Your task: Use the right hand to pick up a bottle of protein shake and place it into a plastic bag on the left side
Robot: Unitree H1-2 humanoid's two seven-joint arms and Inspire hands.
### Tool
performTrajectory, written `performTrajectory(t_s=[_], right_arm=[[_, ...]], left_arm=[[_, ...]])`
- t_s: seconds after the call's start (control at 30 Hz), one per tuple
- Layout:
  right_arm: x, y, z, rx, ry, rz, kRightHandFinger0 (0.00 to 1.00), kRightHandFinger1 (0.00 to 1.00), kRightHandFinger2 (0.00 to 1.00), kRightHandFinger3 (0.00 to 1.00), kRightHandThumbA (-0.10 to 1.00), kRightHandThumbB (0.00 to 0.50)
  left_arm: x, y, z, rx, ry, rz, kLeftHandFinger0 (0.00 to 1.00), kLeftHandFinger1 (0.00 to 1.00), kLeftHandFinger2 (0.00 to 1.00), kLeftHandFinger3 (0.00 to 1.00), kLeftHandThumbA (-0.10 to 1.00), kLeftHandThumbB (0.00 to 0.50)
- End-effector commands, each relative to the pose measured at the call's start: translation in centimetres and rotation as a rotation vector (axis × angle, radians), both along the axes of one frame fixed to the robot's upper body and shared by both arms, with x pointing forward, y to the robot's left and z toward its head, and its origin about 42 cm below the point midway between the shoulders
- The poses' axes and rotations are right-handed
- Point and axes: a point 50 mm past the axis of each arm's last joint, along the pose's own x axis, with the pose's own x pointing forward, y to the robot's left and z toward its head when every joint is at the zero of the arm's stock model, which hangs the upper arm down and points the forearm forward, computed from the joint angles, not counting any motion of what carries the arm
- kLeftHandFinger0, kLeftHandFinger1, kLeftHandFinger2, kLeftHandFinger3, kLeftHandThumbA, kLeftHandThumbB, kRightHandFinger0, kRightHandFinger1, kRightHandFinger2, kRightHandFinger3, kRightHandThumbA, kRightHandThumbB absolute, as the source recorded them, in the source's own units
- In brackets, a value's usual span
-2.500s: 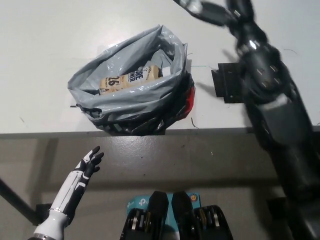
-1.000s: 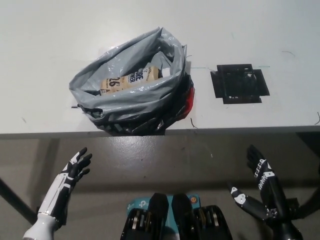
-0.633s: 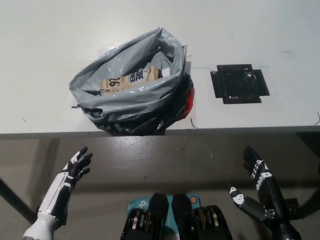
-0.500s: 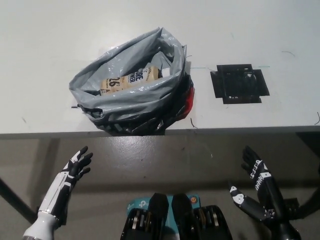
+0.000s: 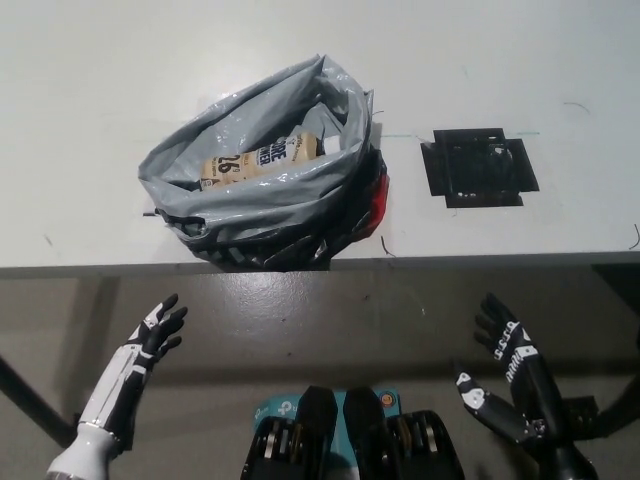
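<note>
Right hand (image 5: 505,375) has withdrawn in front of the counter (image 5: 100,120), fingers apart, empty. Bottle (image 5: 262,157) lies inside the bag (image 5: 250,200); apparently placed. Left hand (image 5: 140,350) rests open. Keep clear.

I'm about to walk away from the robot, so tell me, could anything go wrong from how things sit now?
The grey bag sits at the table edge and slightly overhangs it, with the bottle lying inside; a nudge might tip it off. Both the left hand and right hand are open in front of the table, so raising either would not catch the edge.
</note>
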Motion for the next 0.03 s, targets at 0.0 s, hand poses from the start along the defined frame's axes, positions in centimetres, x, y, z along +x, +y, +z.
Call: performTrajectory(t_s=[0.0], right_arm=[[0.76, 0.42, 1.22, 0.000, -0.078, 0.020, 0.88, 0.93, 1.00, 1.00, 0.56, 0.129]], left_arm=[[0.35, 0.06, 1.06, 0.026, -0.041, -0.027, 1.00, 1.00, 1.00, 1.00, 1.00, 0.103]])
